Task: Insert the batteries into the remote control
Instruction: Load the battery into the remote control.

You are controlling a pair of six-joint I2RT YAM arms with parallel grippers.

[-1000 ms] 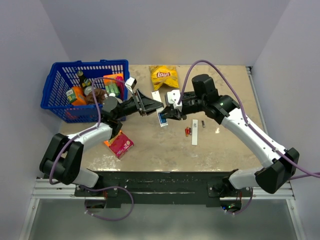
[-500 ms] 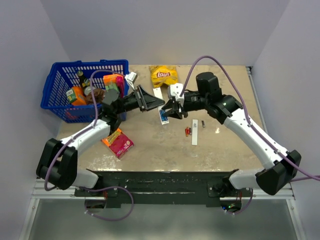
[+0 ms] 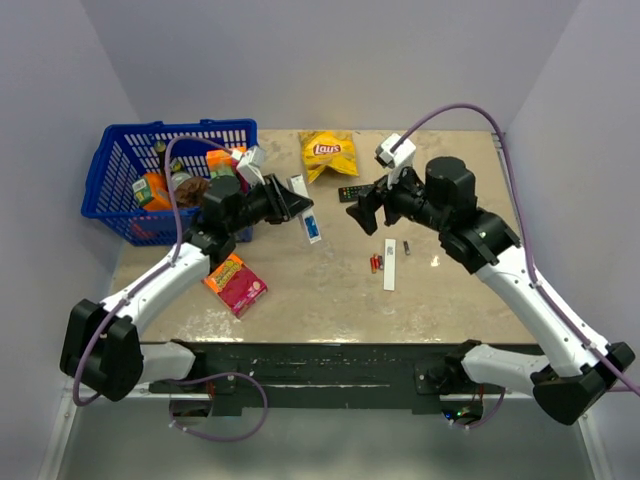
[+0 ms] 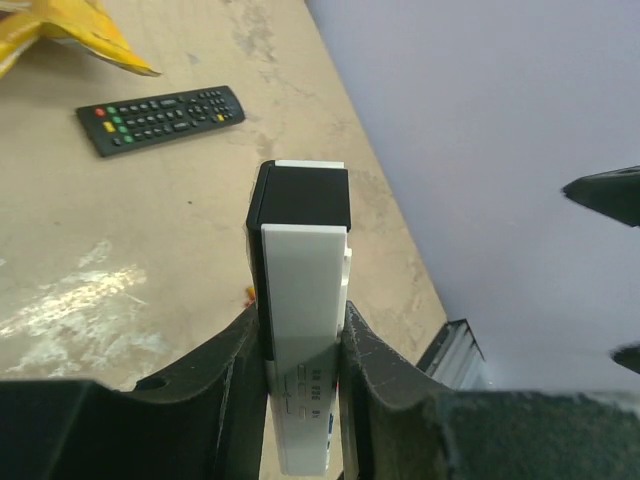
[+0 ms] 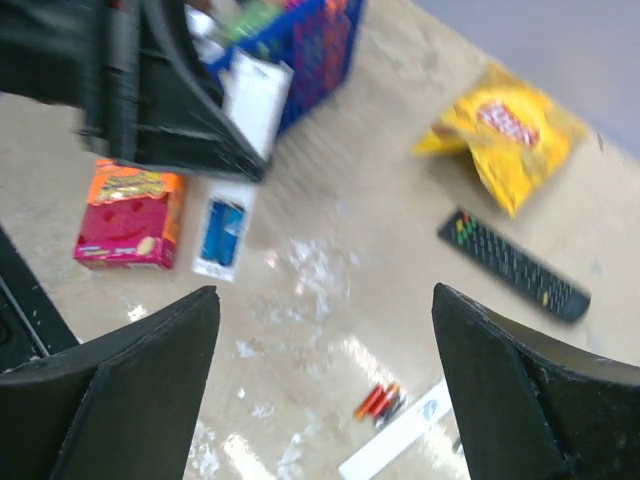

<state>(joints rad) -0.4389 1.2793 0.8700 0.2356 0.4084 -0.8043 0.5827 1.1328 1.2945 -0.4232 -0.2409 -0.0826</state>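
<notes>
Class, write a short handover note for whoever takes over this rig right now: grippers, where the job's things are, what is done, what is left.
Left gripper: shut on the white remote control, gripped mid-length.
Right gripper: open, empty.
Red/orange batteries lie on the table beside the white back strip.
Done: strip off. Blue batteries are in at the remote's end.
To do: refit the strip.

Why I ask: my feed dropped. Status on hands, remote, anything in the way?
Left hand shut on remote control. Right hand open, empty. Red batteries loose on table beside white strip. Path to them looks clear.
</notes>
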